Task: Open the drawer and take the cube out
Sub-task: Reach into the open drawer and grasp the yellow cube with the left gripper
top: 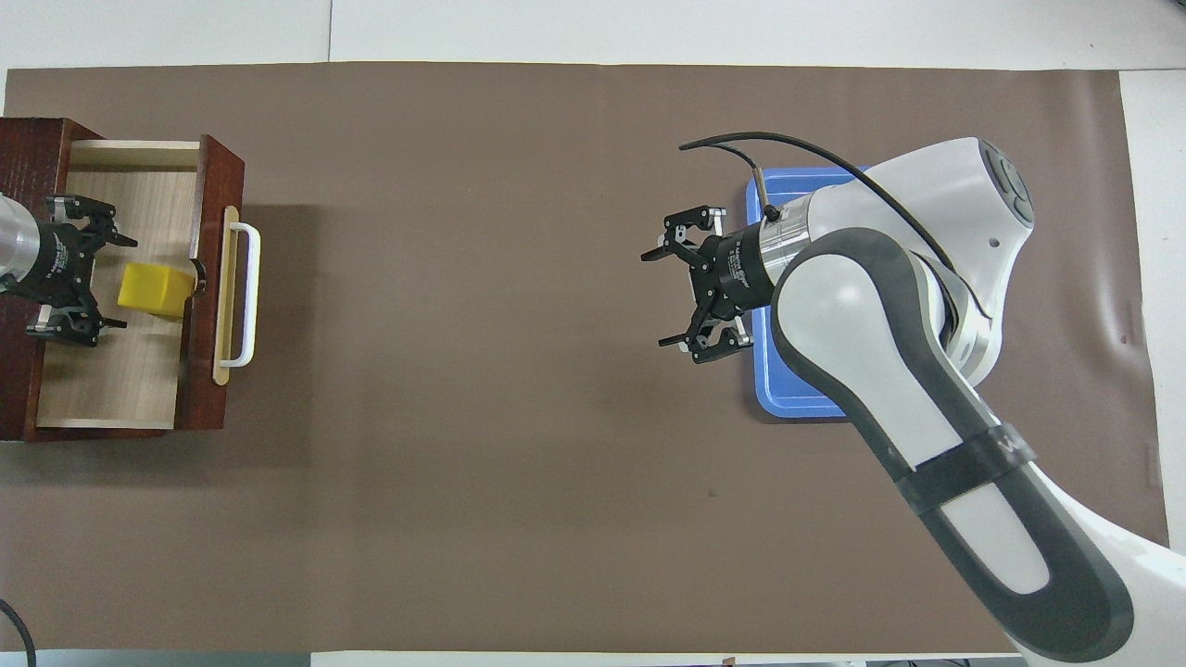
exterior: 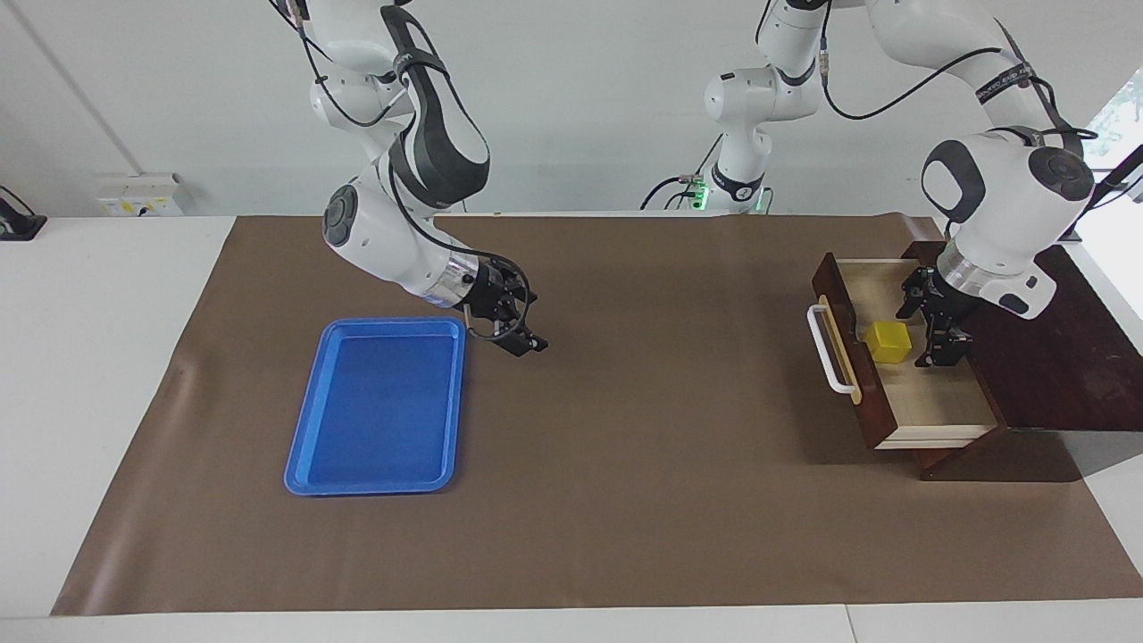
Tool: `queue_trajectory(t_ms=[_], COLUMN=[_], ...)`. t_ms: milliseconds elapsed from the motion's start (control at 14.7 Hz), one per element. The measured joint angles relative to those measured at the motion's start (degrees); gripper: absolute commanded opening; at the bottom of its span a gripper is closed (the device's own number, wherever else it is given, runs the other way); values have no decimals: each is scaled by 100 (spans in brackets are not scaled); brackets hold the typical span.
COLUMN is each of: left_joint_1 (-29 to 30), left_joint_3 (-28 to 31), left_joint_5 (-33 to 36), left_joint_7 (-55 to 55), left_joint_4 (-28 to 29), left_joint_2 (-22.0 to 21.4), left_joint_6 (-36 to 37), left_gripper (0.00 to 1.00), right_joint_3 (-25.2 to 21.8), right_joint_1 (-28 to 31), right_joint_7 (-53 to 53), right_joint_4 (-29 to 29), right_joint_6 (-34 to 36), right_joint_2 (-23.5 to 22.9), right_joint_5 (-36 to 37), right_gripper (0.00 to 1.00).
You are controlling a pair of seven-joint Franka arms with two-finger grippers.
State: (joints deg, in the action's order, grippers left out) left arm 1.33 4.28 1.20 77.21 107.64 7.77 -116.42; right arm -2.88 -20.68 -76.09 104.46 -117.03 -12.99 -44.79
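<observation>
Now | drawer pulled open, cube inside by its front | left end effector spread beside cube, unclamped | next: straddle, pinch, lift | right end effector spread, idling near tray

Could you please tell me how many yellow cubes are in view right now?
1. The yellow cube sits inside the open drawer, just inside its front panel. No other cube shows; the closed part of the wooden box could hide more.

White arms with dark grey joint panels, black cables and black tools.
</observation>
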Motion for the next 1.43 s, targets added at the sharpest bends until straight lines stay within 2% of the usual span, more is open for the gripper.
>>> queue_trajectory(t_ms=[204, 340, 408, 476, 544, 748, 1224, 1429], left_joint_1=[-4, -9, -11, -14, -17, -23, -21, -23], left_joint_3=[-13, -27, -29, -32, -36, -50, -46, -50], left_joint_5=[0, 0, 0, 0, 0, 0, 0, 0], left_joint_7=[2, 9, 11, 30, 68, 150, 183, 183], left_joint_4=[68, 69, 69, 69, 69, 69, 45, -249], left_joint_2=[-5, -11, -11, -12, -13, -16, -18, -20], left_joint_6=[-52, -61, -63, -65, -66, -82, -122, 100], left_gripper=[100, 87, 76, 71, 58, 0, 0, 0], right_joint_3=[-2, -12, -12, -12, -12, -12, -19, -19], right_joint_1=[0, 1, 1, 1, 1, 1, 3, 3], right_joint_7=[0, 0, 0, 1, 2, 4, 5, 5], right_joint_4=[1, 1, 1, 1, 1, 1, 4, 4], right_joint_6=[0, 0, 0, 0, 0, 0, 0, 0], right_joint_2=[-4, -9, -11, -13, -16, -17, -18, -18], right_joint_5=[0, 0, 0, 0, 0, 0, 0, 0], right_gripper=[100, 100, 100, 100, 100, 100, 100, 100])
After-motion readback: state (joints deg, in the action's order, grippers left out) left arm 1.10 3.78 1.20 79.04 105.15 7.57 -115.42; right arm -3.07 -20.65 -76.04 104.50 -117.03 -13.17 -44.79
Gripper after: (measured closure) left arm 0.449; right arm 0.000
